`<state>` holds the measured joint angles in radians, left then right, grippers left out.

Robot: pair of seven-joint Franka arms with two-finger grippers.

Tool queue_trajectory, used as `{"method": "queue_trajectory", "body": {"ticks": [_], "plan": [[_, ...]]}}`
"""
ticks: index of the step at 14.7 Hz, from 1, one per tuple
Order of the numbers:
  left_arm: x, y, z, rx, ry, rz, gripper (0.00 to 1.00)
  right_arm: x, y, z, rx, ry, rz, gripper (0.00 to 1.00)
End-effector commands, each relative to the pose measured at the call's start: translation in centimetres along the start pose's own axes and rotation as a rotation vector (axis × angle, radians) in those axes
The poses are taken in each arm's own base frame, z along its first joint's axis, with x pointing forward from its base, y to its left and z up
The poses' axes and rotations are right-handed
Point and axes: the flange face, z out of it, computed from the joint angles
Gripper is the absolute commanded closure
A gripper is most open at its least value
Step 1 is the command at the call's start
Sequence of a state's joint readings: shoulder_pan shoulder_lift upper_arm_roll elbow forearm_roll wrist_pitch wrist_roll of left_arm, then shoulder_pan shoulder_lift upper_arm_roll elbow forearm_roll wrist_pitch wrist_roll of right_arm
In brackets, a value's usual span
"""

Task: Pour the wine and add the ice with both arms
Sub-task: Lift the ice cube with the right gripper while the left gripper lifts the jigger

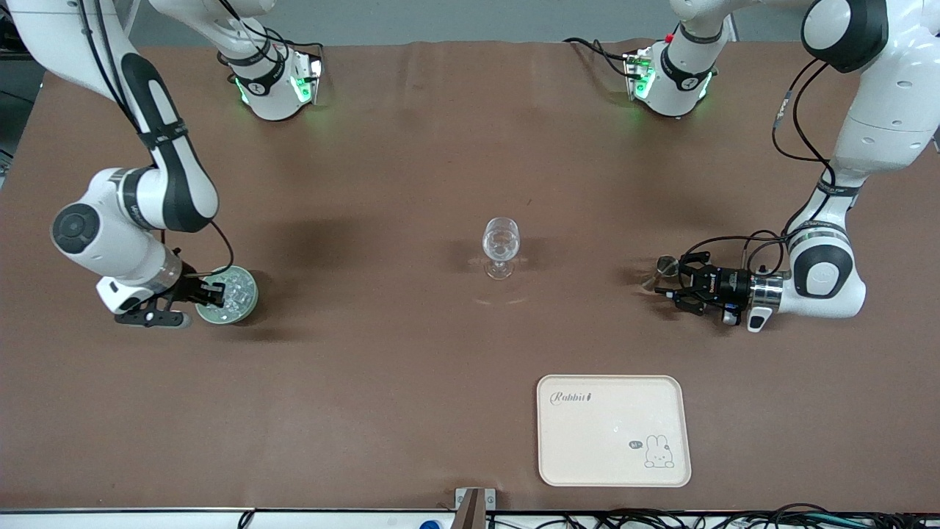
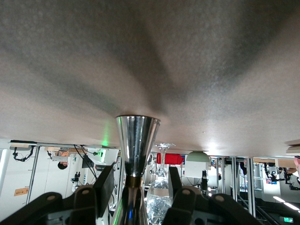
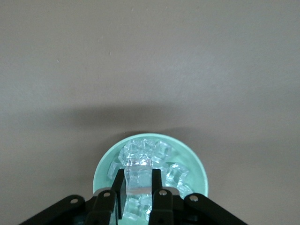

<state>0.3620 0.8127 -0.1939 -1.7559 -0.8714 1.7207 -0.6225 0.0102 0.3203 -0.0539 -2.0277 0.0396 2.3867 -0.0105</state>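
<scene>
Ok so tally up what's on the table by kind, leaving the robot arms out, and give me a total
Stemmed glass: 1
Metal jigger, between the left gripper's fingers: 1
Pale green bowl heaped with ice: 1
Cream tray: 1
Total: 4, counting the ice with its bowl; the right gripper has closed on one cube.

The table wears a matt brown covering, faintly creased. The stemmed glass is clear and glossy. The ice glitters, translucent, in a smooth pale green bowl. The jigger is polished, mirror-bright metal. The tray looks like smooth cream plastic.
</scene>
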Motion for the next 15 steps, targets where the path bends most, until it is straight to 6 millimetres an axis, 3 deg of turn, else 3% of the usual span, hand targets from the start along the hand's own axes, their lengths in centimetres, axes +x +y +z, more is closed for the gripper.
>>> {"method": "queue_trajectory", "body": {"ticks": [1, 3, 6, 10, 13, 15], "plan": [[0.1, 0.0, 0.6, -0.008, -0.026, 0.003, 0.46, 1.3, 1.3, -4.4, 0.005, 0.0, -0.002, 0.98], [0.2, -0.1, 0.6, -0.008, -0.026, 0.012, 0.47, 2.2, 1.4, -8.0, 0.01, -0.02, -0.029, 0.98], [0.2, -0.4, 1.0, 0.004, -0.041, 0.007, 0.52, 2.6, 2.0, -15.6, 0.001, -0.052, -0.031, 0.98], [0.1, -0.6, 1.0, 0.008, -0.052, 0.007, 0.65, 0.0, 2.6, -23.2, -0.016, -0.067, -0.031, 0.98], [0.2, -0.6, 1.0, 0.009, -0.051, 0.014, 0.71, -2.1, 2.3, -25.8, -0.015, -0.084, -0.033, 0.98], [0.1, -0.6, 1.0, 0.009, -0.051, 0.015, 0.76, -3.2, 2.0, -24.9, -0.014, -0.103, -0.038, 0.98]]}}
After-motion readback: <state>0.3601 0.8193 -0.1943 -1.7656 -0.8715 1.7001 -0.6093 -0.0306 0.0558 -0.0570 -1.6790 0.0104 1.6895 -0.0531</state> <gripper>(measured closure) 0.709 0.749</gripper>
